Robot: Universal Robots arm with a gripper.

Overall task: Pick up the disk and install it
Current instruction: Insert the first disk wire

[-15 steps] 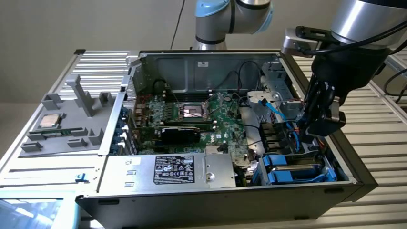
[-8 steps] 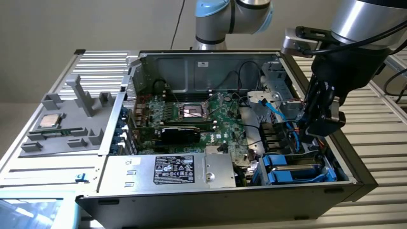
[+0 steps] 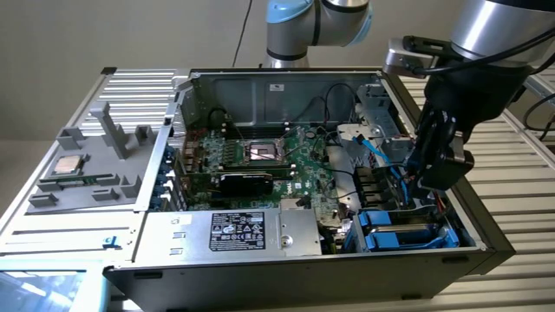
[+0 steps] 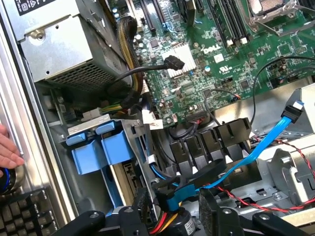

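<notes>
Since the disk stands edge-up in the drive bay at the case's five o'clock corner in the exterior view, with only its blue carrier showing, it looks seated where it belongs, and I judge the install done or close to it. The gripper hangs just above that bay, at about one o'clock from the disk. The claw is released: its fingers stand apart and clasp nothing. Spread like that, they would clear the carrier's blue tabs rather than drag on them. Cables crowd the spot. A blue data cable and thin red wires run close by the fingers, and a dark bundle passes between them, so a snag is the likeliest trouble here. The power supply lies just beside the bay, at nine o'clock from the disk, and hems it in on that side. The motherboard is at eleven o'clock. A person's hand rests on a round black knob-like device outside the case, near a keyboard. A grey tray with a small chip sits well apart, at nine o'clock from the case
</notes>
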